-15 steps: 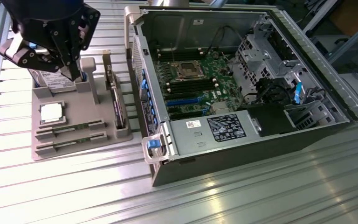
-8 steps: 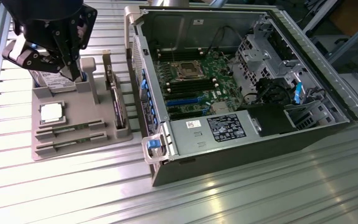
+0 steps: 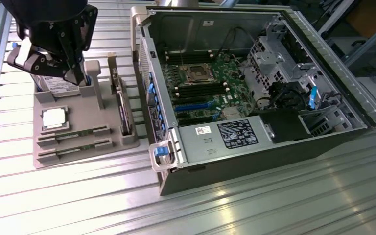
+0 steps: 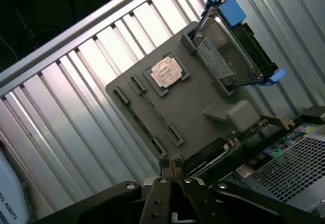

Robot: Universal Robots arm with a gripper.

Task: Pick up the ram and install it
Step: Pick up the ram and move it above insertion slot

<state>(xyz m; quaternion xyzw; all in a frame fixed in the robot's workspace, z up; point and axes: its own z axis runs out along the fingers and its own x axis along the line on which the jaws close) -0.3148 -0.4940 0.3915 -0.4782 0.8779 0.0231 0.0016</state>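
Two slim ram sticks lie on edge in long slots at the near end of a grey fixture tray. In the wrist view one ram stick shows as a thin green line on the tray, with the other stick beside it. My black gripper hangs above the far end of the tray, near the hard drive and away from the sticks. Its fingers are pressed together with nothing between them.
The tray also carries a square silver processor, a hard drive with blue rails, and an upright expansion card. An open computer case with its motherboard stands at the exterior view's right on the ribbed metal table.
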